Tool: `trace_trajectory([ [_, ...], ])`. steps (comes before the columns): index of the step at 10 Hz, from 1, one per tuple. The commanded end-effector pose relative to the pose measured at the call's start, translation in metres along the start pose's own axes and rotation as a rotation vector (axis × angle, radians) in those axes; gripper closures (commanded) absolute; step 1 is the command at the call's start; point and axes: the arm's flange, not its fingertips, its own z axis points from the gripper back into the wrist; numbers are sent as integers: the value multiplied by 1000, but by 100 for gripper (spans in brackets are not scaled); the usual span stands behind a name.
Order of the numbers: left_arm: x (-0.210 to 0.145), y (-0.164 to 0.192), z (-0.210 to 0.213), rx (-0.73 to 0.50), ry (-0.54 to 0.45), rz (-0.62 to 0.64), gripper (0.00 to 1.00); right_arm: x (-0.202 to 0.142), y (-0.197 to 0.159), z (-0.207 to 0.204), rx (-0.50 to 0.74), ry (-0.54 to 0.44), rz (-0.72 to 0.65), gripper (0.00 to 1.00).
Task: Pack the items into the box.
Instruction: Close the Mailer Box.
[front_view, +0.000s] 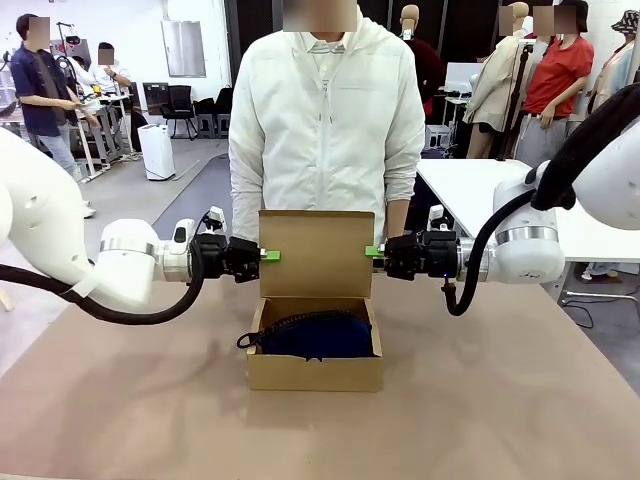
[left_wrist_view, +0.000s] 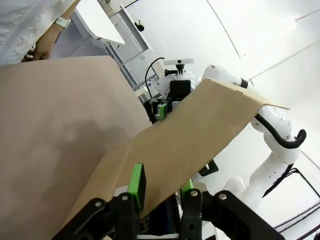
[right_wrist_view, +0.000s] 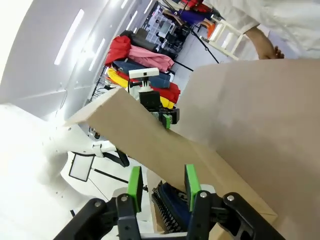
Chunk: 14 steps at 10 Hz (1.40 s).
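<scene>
The box (front_view: 315, 372) sits mid-table, its lid flap (front_view: 316, 253) upright, the pouch (front_view: 318, 336) inside. The left gripper (front_view: 270, 256) is at the flap's left edge; the right gripper (front_view: 371, 251) is at its right edge.

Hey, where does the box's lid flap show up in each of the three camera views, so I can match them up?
Front view: the lid flap stands upright at centre, behind the open box, between the left gripper and the right gripper.
Left wrist view: the flap slants from the bottom centre to the upper right.
Right wrist view: the flap slants from the upper left to the bottom right.
Shared landmark: the navy pouch lying in the box.
</scene>
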Motion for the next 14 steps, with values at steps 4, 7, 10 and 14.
trace_trajectory([
  [4,11,1,0,4,5,9,62,8,0,5,-7,-2,-21,53],
  [7,7,1,0,1,-2,-3,62,3,-3,8,-13,-9,-1,53],
  [10,9,-12,-9,-108,-81,-490,62,-5,3,-11,-60,7,302,53],
  [14,-8,-4,-1,-76,-2,-642,62,-13,18,-19,111,-52,624,53],
])
